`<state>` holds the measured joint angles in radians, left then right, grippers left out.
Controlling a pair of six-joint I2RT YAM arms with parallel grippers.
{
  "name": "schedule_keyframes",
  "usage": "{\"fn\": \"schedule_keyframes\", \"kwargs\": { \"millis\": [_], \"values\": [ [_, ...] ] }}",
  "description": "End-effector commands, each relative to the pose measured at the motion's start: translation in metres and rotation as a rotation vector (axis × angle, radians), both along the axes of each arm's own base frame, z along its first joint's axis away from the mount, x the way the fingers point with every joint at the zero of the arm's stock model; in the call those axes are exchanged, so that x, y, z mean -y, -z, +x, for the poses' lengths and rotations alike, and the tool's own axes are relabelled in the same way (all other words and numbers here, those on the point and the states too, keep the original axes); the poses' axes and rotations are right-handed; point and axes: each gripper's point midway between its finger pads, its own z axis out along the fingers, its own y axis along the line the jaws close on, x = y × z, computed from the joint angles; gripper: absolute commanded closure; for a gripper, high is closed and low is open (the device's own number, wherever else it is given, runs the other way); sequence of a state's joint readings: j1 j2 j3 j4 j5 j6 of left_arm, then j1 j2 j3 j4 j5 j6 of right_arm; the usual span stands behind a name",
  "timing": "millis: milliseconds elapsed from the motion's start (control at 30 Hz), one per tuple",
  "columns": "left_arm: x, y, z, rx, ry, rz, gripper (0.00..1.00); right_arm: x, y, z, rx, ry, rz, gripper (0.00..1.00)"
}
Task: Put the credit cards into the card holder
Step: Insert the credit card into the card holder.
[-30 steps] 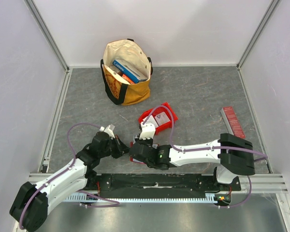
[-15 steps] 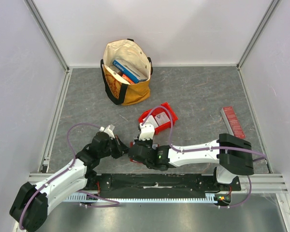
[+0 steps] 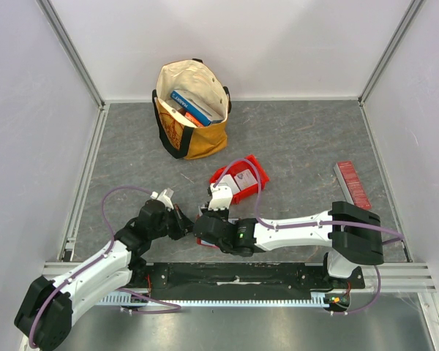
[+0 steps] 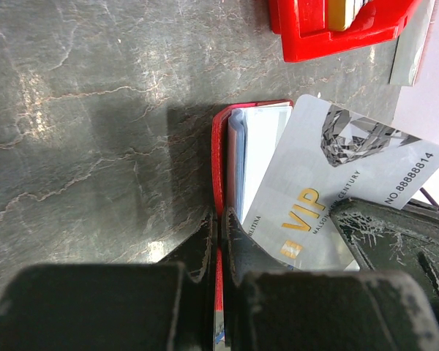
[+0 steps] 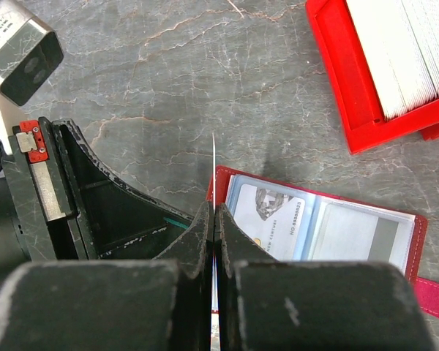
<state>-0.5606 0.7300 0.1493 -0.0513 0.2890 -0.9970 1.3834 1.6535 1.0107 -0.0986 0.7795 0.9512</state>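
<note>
The dark red card holder (image 5: 418,232) lies open on the table, a pale card (image 5: 274,213) in its left slot. My left gripper (image 4: 221,219) is shut on the holder's red cover edge (image 4: 218,139), holding that flap upright. My right gripper (image 5: 214,212) is shut on a pale grey VIP credit card (image 4: 336,179), seen edge-on in the right wrist view (image 5: 214,161), held over the holder's pale slots (image 4: 256,146). In the top view both grippers meet (image 3: 192,223) and hide the holder.
A bright red plastic bin (image 3: 257,181) with a stack of white cards (image 5: 410,51) stands just beyond the holder. A cream and yellow tote bag (image 3: 192,110) with blue books is at the back. A ridged red strip (image 3: 353,184) lies at the right.
My right gripper has edged slightly left toward the left gripper with the card. The left arm has not visibly moved.
</note>
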Motion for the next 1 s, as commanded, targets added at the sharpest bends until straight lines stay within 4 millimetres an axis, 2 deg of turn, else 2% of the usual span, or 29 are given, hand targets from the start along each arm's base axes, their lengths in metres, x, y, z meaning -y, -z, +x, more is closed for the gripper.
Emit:
{"fn": "schedule_keyframes", "kwargs": {
  "millis": [0, 333, 500, 667, 967],
  "values": [
    [0.001, -0.003, 0.002, 0.0, -0.018, -0.018, 0.98, -0.001, -0.01, 0.007, 0.018, 0.038, 0.024, 1.0],
    [0.001, -0.004, 0.004, 0.001, -0.022, -0.015, 0.98, 0.003, 0.01, 0.005, -0.002, 0.036, -0.038, 1.0],
    [0.001, -0.004, 0.004, 0.003, -0.018, -0.014, 0.98, 0.005, 0.007, 0.006, 0.012, 0.039, -0.071, 1.0],
    [0.001, -0.003, 0.004, 0.001, -0.018, -0.009, 0.98, 0.013, -0.005, 0.008, 0.04, 0.053, -0.111, 1.0],
    [0.0, -0.002, 0.005, 0.0, -0.02, -0.002, 0.98, 0.023, -0.009, 0.005, 0.064, 0.06, -0.219, 1.0]
  ]
}}
